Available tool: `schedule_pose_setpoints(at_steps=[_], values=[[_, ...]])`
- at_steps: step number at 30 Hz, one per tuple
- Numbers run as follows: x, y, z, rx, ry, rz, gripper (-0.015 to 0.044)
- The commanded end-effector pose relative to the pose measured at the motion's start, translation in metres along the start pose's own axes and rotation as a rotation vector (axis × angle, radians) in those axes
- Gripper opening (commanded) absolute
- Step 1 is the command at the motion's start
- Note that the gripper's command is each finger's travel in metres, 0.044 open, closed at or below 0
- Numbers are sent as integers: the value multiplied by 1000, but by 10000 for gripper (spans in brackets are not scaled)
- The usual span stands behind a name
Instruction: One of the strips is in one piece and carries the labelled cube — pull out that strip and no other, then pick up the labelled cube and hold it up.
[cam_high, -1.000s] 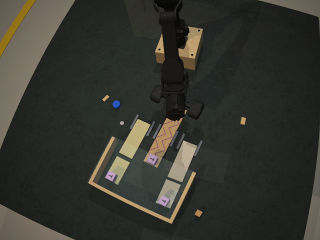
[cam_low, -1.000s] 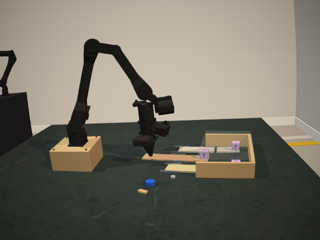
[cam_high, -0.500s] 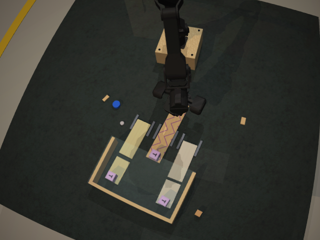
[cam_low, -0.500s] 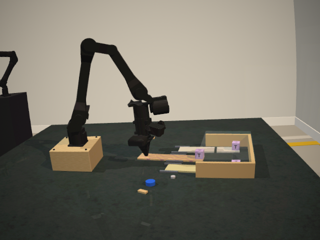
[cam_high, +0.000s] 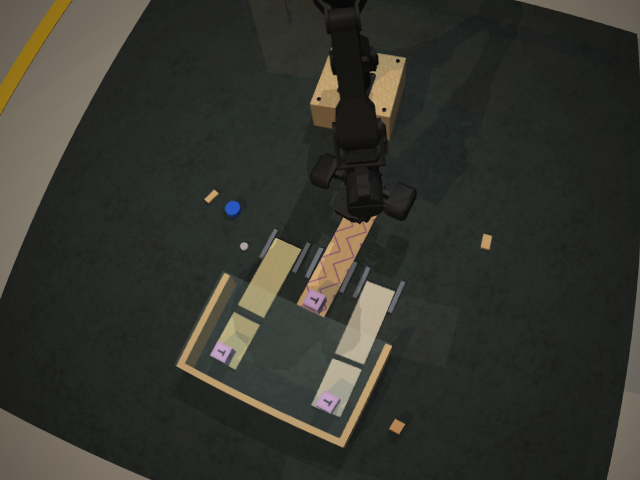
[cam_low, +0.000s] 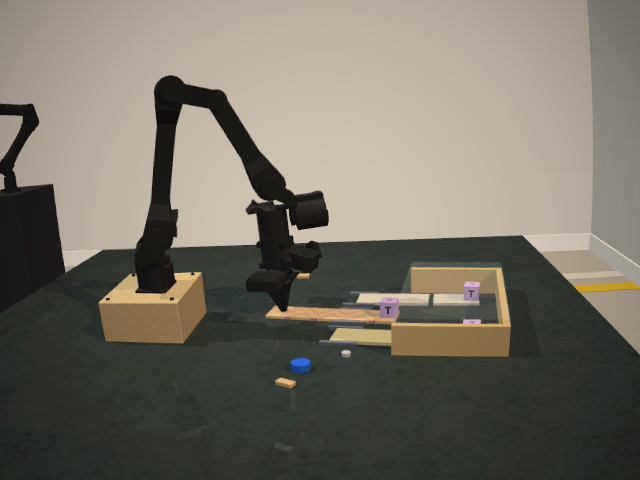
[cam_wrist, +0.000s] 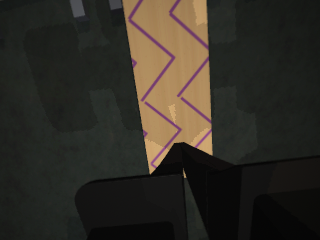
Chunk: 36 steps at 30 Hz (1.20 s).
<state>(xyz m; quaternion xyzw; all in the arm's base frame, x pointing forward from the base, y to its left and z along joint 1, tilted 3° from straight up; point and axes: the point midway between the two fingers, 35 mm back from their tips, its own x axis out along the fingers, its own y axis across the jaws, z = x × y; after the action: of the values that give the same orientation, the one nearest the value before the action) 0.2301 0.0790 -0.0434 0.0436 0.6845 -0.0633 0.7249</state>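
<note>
top: strip's near end hidden | wrist: labelled cubes out of frame

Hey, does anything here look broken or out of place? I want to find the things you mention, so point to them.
Yes: the yellow strip (cam_high: 269, 277) (cam_low: 361, 336) and the cream strip (cam_high: 366, 321) (cam_low: 392, 298) are each in two pieces, with a gap across them. The zigzag strip (cam_high: 343, 248) (cam_low: 336, 313) (cam_wrist: 162, 80) between them shows no such break.
</note>
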Motion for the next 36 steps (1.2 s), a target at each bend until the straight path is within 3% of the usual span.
schedule_pose_setpoints(at_steps=[1, 36], values=[[6, -5, -17, 1, 40, -14, 0], [6, -5, -29, 1, 40, -14, 0]])
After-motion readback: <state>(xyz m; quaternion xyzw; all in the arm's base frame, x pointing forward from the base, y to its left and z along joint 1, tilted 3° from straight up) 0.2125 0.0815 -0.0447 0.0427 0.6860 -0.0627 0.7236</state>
